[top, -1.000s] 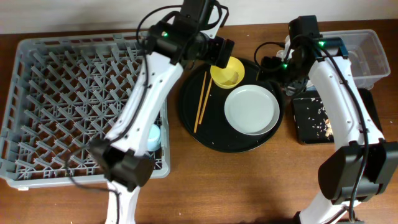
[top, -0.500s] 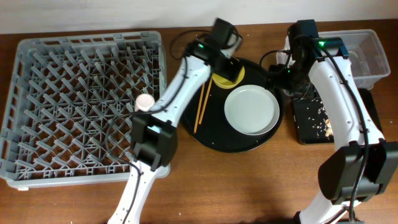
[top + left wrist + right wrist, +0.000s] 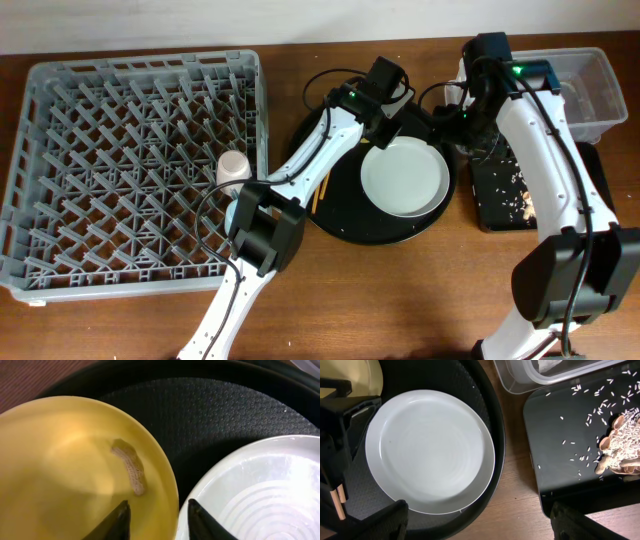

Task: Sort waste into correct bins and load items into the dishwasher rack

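— What has been moved over the last second?
— The left arm has been swung right, off the dishwasher rack [image 3: 140, 62]. Its elbow has been brought in beside the rack's right wall. The left gripper [image 3: 157, 522] has been carried from the far-left side of the yellow bowl [image 3: 75, 470] to just above its rim, beside the plate [image 3: 403, 178].
— What has been uncovered or hidden by that?
— The pale pink cup [image 3: 232, 168], inside the rack's right wall, has been uncovered. The light blue cup is still partly seen. From overhead, the bowl has been almost wholly covered.
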`<action>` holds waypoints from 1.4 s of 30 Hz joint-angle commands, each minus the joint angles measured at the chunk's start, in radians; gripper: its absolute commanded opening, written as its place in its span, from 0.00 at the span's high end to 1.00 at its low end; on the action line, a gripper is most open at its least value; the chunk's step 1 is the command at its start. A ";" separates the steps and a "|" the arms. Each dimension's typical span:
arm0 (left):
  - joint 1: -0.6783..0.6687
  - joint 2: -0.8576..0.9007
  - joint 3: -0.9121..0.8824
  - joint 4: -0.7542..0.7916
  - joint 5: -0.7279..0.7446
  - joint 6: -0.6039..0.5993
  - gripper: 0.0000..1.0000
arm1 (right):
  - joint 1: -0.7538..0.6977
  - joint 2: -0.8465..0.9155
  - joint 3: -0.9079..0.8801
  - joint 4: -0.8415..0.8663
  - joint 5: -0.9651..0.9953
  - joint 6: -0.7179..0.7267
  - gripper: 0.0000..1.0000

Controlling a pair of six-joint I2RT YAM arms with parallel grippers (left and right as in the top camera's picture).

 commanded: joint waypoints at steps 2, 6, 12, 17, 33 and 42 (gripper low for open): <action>0.004 0.008 0.001 -0.001 0.003 0.006 0.68 | 0.002 -0.024 0.018 -0.005 0.020 -0.010 0.08; 0.004 0.008 -0.023 -0.001 0.003 0.006 0.68 | 0.002 -0.024 0.018 -0.005 0.020 -0.010 0.08; 0.005 0.008 -0.024 -0.066 0.003 -0.010 0.68 | 0.002 -0.024 0.018 -0.005 0.021 -0.014 0.08; 0.027 0.008 0.013 -0.254 0.005 -0.093 0.68 | 0.002 -0.024 0.018 0.000 0.021 -0.016 0.08; 0.188 0.013 0.426 -0.599 -0.164 -0.319 0.38 | 0.002 -0.024 0.018 -0.004 0.020 -0.018 0.09; 0.237 0.101 0.421 -0.578 -0.065 -0.310 0.52 | 0.002 -0.024 0.018 -0.004 0.020 -0.018 0.08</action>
